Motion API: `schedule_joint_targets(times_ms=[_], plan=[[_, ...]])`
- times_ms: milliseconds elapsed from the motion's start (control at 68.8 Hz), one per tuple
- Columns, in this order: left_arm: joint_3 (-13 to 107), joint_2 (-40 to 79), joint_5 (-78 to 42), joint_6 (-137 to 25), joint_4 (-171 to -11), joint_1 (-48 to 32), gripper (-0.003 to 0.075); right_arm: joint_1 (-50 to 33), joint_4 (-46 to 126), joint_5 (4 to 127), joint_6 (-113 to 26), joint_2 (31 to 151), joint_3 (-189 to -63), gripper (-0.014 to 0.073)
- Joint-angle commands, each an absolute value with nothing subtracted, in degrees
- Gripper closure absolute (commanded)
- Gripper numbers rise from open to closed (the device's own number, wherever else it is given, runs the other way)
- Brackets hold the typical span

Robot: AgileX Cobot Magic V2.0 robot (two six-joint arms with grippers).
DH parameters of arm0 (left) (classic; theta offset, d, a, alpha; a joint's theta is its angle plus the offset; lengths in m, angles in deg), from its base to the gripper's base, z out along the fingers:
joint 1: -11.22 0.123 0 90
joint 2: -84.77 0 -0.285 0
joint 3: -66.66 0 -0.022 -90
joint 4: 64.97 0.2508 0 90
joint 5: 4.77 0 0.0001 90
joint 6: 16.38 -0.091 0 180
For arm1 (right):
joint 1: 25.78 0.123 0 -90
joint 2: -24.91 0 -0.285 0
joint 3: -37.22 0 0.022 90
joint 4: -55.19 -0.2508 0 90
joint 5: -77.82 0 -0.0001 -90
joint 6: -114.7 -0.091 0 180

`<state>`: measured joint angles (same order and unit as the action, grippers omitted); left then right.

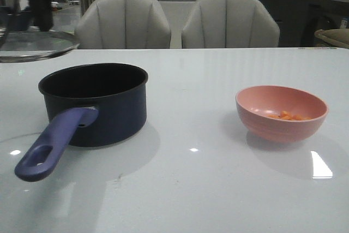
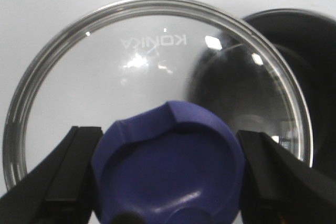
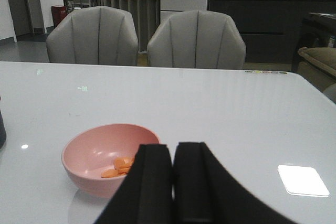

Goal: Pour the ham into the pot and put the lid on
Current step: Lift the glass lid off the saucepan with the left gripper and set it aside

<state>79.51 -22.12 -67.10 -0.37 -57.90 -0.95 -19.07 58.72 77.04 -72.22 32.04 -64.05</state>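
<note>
While the ham (image 1: 287, 116) lay unpoured in the pink bowl (image 1: 281, 112) on the right of the table (image 1: 218, 178), the left gripper (image 2: 169, 177) had its two fingers (image 2: 68, 177) clamped on either side of the dark blue knob (image 2: 168, 166) of the lid (image 1: 34, 43), which hung in the air at the far left, above and behind the pot (image 1: 94, 102). The left wrist view looked down through the glass and showed part of the pot's dark mouth under one edge of the lid, so the lid was off to one side of the pot, not seated on it. The right gripper (image 3: 173, 182) sat in front of the bowl with its fingers pressed together and nothing between them. Judging from this, the step in hand was to keep the lid clear so the pour could come first; to do that well the left arm would want to hold the lid level and well away from the pot's opening, while the right gripper would need to open, take the bowl by its rim, carry it over the pot and tip it slowly so the small pieces dropped inside instead of scattering on the glossy tabletop. By count there was one pot with one long purple-blue handle (image 1: 52, 145), one lid, one bowl, and a small cluster of orange ham pieces too bunched to number exactly; two grey chairs (image 1: 124, 23) stood behind the table.
</note>
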Motion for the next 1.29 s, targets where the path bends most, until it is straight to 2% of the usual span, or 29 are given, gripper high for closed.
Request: schedule_joint_targets(times_ms=[0,203,349,480,930,1017,1177,1279], plan=[[74.42,-15.42,-60.02,-0.68,-56.94,3.31,0.0465,-19.10,59.36,81.22,-72.11,30.97,-64.32,0.0436],[63.16,-11.82,-52.94,-7.54,-62.89,14.18,0.0465,-19.10,59.36,81.22,-72.11,30.97,-64.32,0.0436],[58.65,-12.21,-49.18,-11.91,-67.68,18.84,0.0465,-19.10,59.36,81.22,-72.11,30.97,-64.32,0.0436],[55.96,-13.12,-44.73,-13.32,-68.38,19.61,0.0465,-19.10,59.36,81.22,-72.11,30.97,-64.32,0.0436],[55.83,-21.51,-41.69,-13.32,-68.58,19.61,0.0452,-19.10,59.36,81.22,-72.11,30.97,-64.32,0.0436],[55.83,-21.60,-40.78,-13.32,-68.58,19.61,0.0393,-19.10,59.36,81.22,-72.11,30.97,-64.32,0.0436],[55.83,-21.89,-40.66,-13.32,-68.58,19.61,0.0182,-19.10,59.36,81.22,-72.11,30.97,-64.32,0.0436],[55.83,-22.24,-40.99,-13.32,-68.58,19.61,0.0132,-19.10,59.36,81.22,-72.11,30.97,-64.32,0.0436]])
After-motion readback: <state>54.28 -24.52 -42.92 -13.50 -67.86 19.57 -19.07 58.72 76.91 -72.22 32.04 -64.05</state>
